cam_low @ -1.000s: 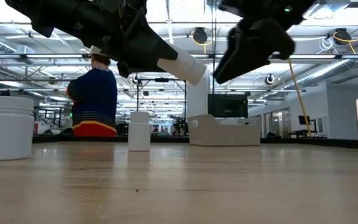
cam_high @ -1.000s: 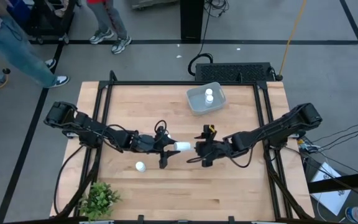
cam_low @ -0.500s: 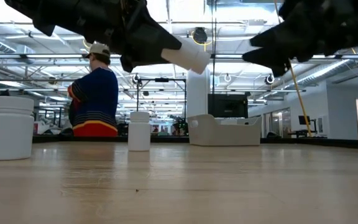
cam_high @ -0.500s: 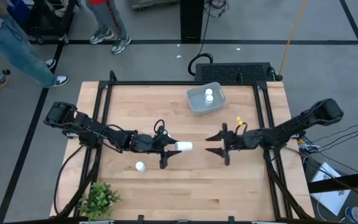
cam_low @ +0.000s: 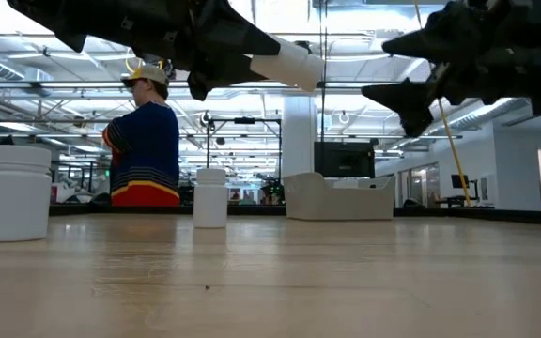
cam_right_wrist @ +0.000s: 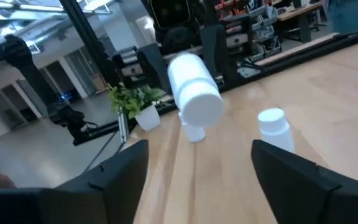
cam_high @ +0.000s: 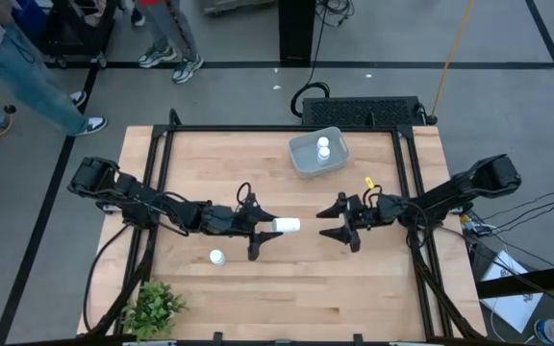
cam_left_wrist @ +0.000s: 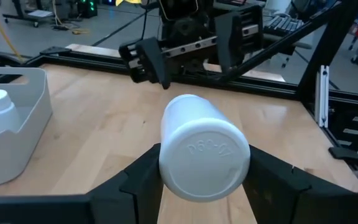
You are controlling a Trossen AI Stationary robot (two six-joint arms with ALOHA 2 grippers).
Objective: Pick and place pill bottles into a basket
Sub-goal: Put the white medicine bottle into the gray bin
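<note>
Above table centre: left gripper (cam_high: 263, 231) is clamping one pill bottle (cam_high: 286, 226) sideways; right gripper (cam_high: 338, 222) is hovering opposite, fingers spread, empty. Basket (cam_high: 302, 161) is sitting far, holding two bottles (cam_high: 323, 148).

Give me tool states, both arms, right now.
Left tool: closed on a small white cylindrical plastic pill bottle, held sideways above the table.
Right tool: open, empty, facing that bottle.

Five pill bottles (cam_high: 287, 225), one basket (cam_high: 301, 159), one plant (cam_high: 152, 308).
</note>
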